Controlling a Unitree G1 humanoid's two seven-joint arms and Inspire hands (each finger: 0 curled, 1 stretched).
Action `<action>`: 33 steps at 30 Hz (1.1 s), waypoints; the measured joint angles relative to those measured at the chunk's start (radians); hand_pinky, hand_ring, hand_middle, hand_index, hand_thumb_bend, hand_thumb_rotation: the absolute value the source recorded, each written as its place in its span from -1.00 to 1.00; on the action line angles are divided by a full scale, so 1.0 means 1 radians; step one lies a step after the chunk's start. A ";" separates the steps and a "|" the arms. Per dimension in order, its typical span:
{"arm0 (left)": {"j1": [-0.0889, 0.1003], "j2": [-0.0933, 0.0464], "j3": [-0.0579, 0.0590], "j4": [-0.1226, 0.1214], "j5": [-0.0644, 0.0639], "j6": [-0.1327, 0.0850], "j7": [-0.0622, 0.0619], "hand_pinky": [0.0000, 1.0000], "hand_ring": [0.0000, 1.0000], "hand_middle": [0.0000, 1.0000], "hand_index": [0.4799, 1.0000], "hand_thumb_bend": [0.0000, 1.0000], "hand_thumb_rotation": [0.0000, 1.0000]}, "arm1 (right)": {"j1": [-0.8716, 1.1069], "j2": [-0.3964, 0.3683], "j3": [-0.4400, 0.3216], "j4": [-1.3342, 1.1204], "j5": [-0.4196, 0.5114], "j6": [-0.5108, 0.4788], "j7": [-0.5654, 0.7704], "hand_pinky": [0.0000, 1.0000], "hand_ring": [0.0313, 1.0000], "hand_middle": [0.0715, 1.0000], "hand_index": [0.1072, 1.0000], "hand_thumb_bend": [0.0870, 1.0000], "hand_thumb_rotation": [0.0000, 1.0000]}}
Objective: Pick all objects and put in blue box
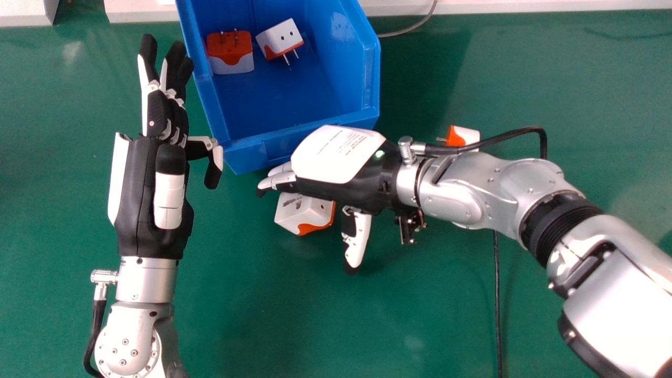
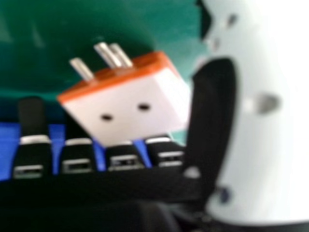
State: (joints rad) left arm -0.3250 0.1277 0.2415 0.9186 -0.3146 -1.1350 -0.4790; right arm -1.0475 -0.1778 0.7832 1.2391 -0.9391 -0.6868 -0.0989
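And here's my right hand (image 1: pixel 338 157), right in the middle of the frame, palm turned away from the head camera, fingers straight and pointing left! The thumb stands well apart from them, aimed at the bottom edge. Just below those fingers, partly covered by them, sits the loose plug adapter (image 1: pixel 307 215), white with orange. In the right hand view it shows between thumb and fingers, pins out, its white face in front of the fingers; whether they touch, I can't tell.

Up at top centre, there's the blue box (image 1: pixel 244 157), and two are inside: an orange-topped adapter (image 1: pixel 230 50) near the left wall, and a tilted adapter (image 1: pixel 281 39) just beside it, pins slanting down. Out to the right of centre, another one! A small adapter (image 1: pixel 464 136) lies on the green table (image 1: pixel 315 325), partly behind my wrist cable (image 1: pixel 488 140). Over on the left, my left hand (image 1: pixel 152 194) is open beside the box, most fingers stretched toward the top edge.
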 measured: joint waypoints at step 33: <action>0.014 -0.001 -0.002 -0.025 0.000 0.002 -0.002 -1.00 1.00 1.00 0.61 1.00 0.92 | 0.009 0.061 0.064 0.069 -0.018 0.082 -0.171 0.27 0.45 0.52 0.48 0.85 -0.81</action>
State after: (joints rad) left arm -0.3114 0.1270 0.2398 0.8932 -0.3148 -1.1328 -0.4809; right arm -1.0384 -0.1171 0.8467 1.3076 -0.9571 -0.6047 -0.2694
